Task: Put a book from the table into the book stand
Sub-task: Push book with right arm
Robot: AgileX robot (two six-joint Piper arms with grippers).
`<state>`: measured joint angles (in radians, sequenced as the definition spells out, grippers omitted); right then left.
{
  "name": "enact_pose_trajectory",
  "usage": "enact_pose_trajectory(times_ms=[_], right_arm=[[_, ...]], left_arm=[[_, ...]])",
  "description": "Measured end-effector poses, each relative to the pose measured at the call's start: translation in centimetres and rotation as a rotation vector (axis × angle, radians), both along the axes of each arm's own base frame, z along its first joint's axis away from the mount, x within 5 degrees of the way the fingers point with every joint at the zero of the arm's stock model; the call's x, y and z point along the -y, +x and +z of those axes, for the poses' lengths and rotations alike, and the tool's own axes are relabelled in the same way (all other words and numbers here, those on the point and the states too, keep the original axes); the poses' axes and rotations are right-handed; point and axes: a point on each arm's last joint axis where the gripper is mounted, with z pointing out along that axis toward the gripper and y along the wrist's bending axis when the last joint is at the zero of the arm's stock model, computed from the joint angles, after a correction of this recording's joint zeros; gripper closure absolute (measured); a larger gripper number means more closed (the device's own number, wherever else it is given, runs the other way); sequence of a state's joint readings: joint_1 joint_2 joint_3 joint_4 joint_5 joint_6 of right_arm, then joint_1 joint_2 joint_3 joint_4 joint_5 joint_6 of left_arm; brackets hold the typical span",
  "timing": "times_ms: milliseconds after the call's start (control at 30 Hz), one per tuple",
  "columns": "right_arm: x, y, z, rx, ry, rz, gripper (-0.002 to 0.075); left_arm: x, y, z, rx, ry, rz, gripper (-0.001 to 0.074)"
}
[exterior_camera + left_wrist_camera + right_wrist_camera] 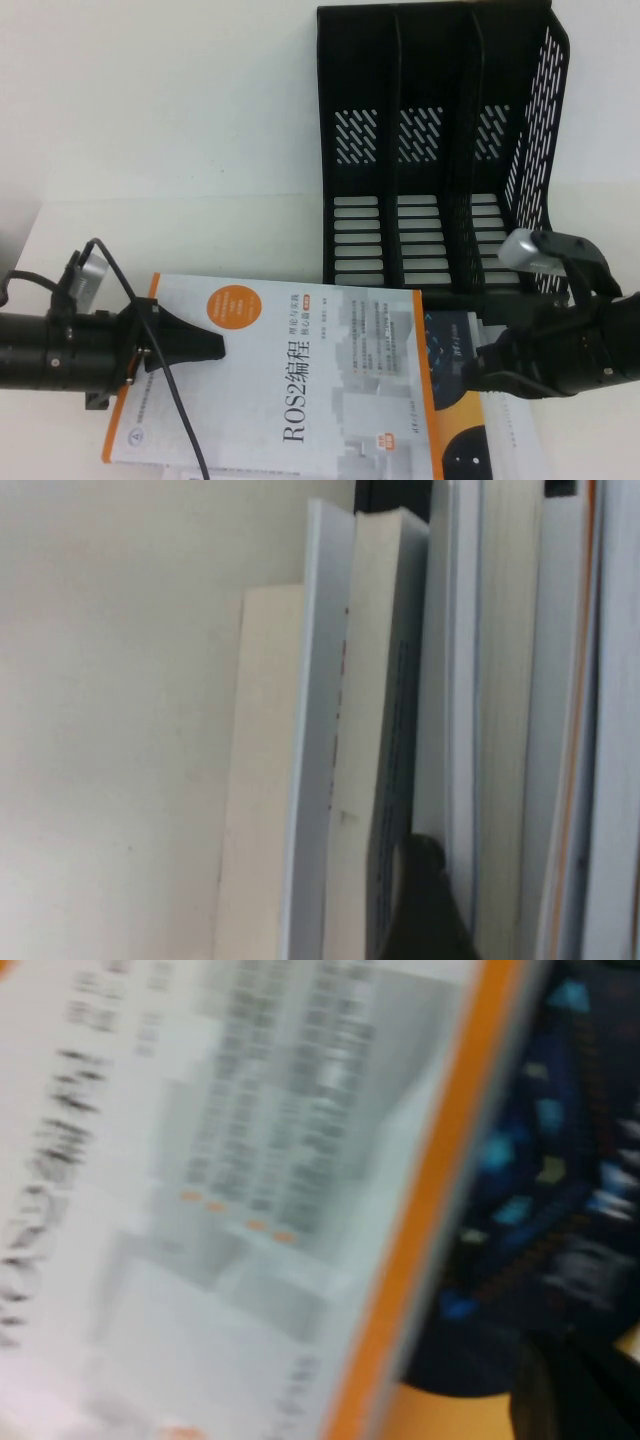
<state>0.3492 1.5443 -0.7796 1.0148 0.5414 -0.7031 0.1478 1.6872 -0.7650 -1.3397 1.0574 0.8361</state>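
A white book (300, 380) with an orange spine and an orange disc on its cover lies on top of a stack of books at the table's front. My left gripper (205, 346) is at its left edge, one finger flat on the cover. In the left wrist view the other finger (425, 900) sits under the book's page edge (505, 730), but the gripper is not yet shut on it. My right gripper (478, 372) hovers at the book's right edge, over a dark blue book (455, 350). The black three-slot book stand (430, 10) is at the back right, its slots holding nothing.
Further books lie under the white one; their edges show in the left wrist view (385, 680). The dark blue book with an orange patch also shows in the right wrist view (540, 1190) beside the white cover (250, 1160). Bare white table lies left of the stand.
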Motion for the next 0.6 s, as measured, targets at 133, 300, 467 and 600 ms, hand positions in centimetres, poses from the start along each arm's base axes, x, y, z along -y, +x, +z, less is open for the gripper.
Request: enact_pose_trajectory(times_ms=[133, 300, 467, 600], right_arm=[[-0.1, -0.5, 1.0, 0.001, 0.04, 0.007, 0.0724], [-0.3, -0.4, 0.9, -0.021, 0.073, -0.01, 0.0724], [-0.8, 0.2, -1.1, -0.087, 0.08, 0.0, 0.0724], [-1.0, 0.4, -2.0, -0.12, 0.082, 0.01, 0.0724]], left_arm=[[0.3, 0.1, -0.1, 0.0, -0.006, -0.006, 0.0324], [0.3, 0.1, -0.2, 0.005, -0.008, -0.006, 0.0327], [0.3, 0.1, -0.1, 0.012, -0.01, -0.006, 0.0328], [0.3, 0.1, -0.1, 0.017, -0.008, -0.009, 0.0327]])
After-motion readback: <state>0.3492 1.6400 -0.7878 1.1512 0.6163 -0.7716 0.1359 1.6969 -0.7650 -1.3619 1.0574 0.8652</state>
